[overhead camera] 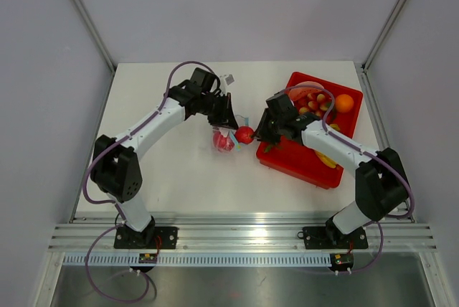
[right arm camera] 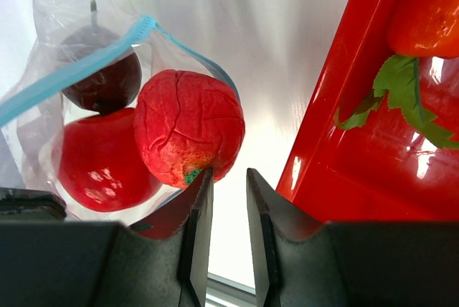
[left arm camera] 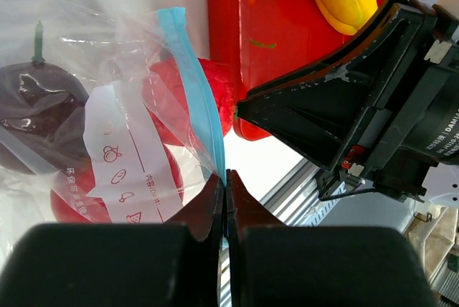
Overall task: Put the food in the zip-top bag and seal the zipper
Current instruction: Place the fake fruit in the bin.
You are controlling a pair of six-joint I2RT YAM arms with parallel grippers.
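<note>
The clear zip-top bag lies mid-table with its mouth toward the tray. My left gripper is shut on the light blue zipper at the mouth's edge. Inside the bag sit a dark purple fruit and a glossy red one. A wrinkled red fruit rests in the bag's mouth, half under the zipper. My right gripper stands open just right of that fruit. Its left fingertip touches the fruit, and nothing is between the jaws.
The red tray lies right of the bag, close behind my right gripper. It holds an orange ball, a yellow banana and several small fruits. The table's metal rail runs along the near edge.
</note>
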